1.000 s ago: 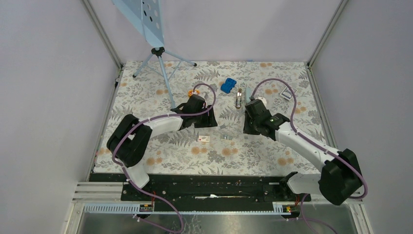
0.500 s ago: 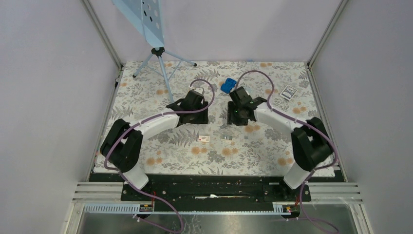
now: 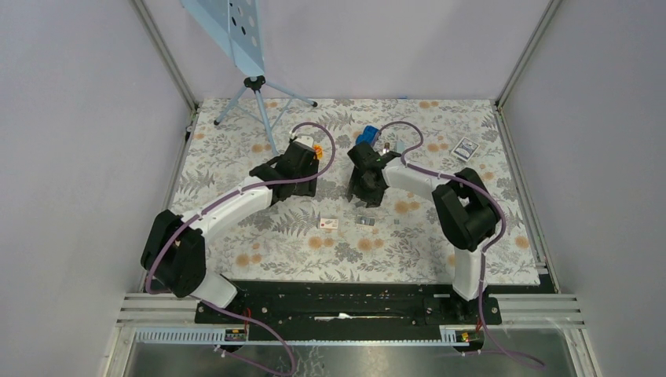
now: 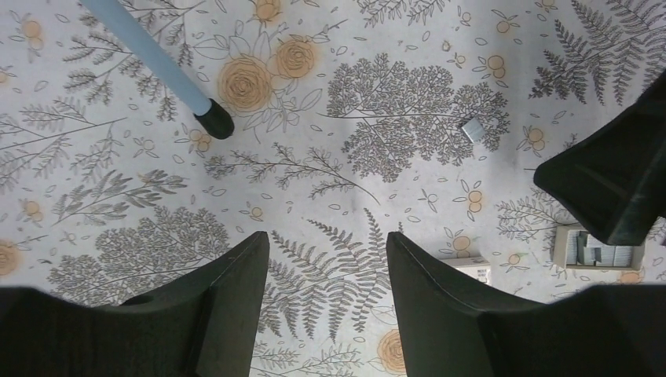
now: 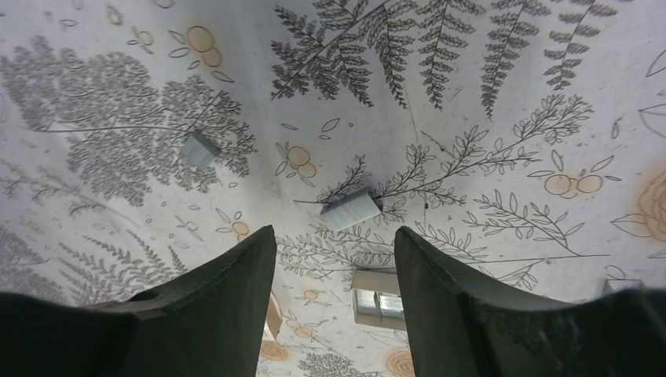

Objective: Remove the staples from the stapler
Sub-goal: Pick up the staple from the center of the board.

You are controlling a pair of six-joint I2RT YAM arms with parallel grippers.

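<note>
A short silvery strip of staples [image 5: 352,210] lies on the floral mat just ahead of my right gripper [image 5: 335,232], which is open and empty above the mat. A second small silvery strip [image 5: 200,149] lies farther left; it also shows in the left wrist view [image 4: 472,129]. The stapler [image 3: 386,148] is partly hidden behind my right arm at the back. My left gripper [image 4: 327,239] is open and empty over bare mat. From above, the left gripper [image 3: 301,187] and right gripper [image 3: 367,196] hover side by side at mid-table.
A small open cardboard tray of staples [image 5: 381,306] and a white box with an orange mark [image 3: 328,224] lie near the middle. A blue object [image 3: 369,135] sits at the back. A tripod leg [image 4: 157,63] stands back left. A small card [image 3: 466,147] lies back right.
My right gripper has swung left and back, from right of centre to the middle, with its arm folding. My left gripper has moved left and back. Both stayed open and empty.
</note>
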